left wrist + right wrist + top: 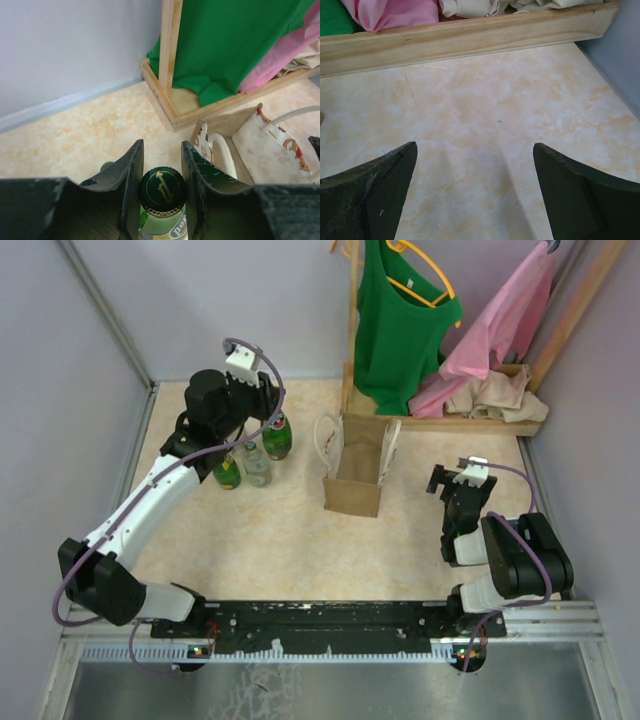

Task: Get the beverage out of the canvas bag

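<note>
The tan canvas bag (355,476) stands upright and open in the middle of the table, its white handles hanging outward. It also shows in the left wrist view (267,145). A green glass bottle (277,436) with a dark green cap (162,189) hangs in the air left of the bag, outside it. My left gripper (262,405) is over it, and its fingers (131,180) press the cap from both sides. My right gripper (455,480) is wide open and empty, low over bare table to the right of the bag (475,190).
Two more bottles stand beside the held one, a green one (228,472) and a clear one (257,465). A wooden rack (445,420) at the back holds a green shirt (400,325) and pink cloth (500,320). Walls close both sides.
</note>
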